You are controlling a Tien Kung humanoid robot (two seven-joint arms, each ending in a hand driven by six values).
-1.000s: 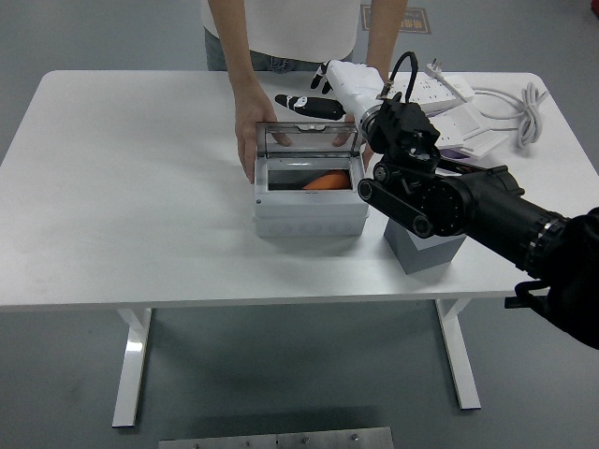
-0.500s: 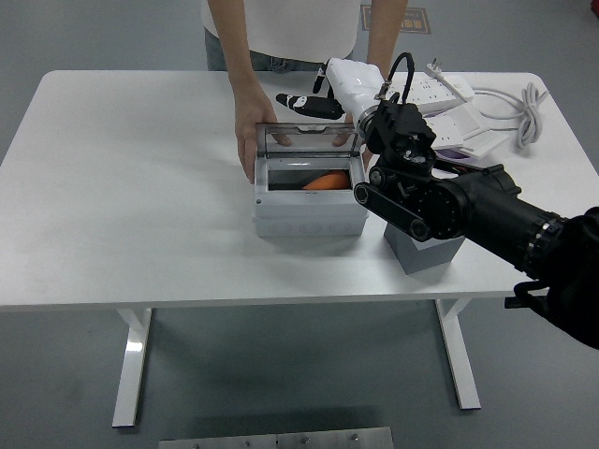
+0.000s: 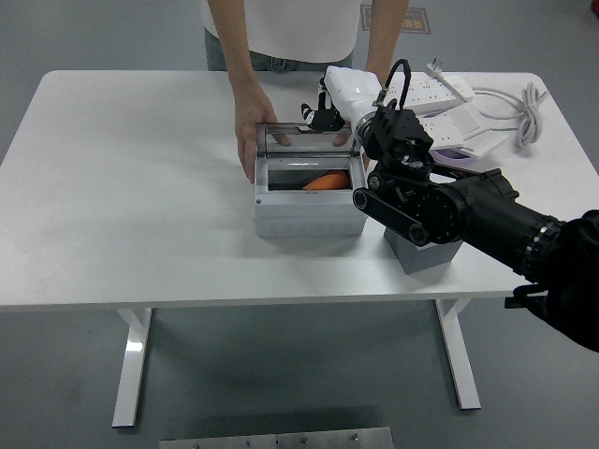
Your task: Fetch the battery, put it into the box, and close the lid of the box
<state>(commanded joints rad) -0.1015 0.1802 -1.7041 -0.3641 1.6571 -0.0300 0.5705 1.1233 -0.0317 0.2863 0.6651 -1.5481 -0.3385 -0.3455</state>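
— Battery (image 3: 327,181), where is it?
— The orange battery lies inside the grey box (image 3: 309,208), toward its right side.
— And the lid (image 3: 307,138)?
— The clear lid stands upright at the box's far edge, not shut.
— The right hand (image 3: 329,110)?
— White with black fingers, it sits just above the lid's top right edge, fingers curled down; whether it grips the lid I cannot tell.
— Anyone else?
— A person's hand (image 3: 249,140) rests against the box's left side.
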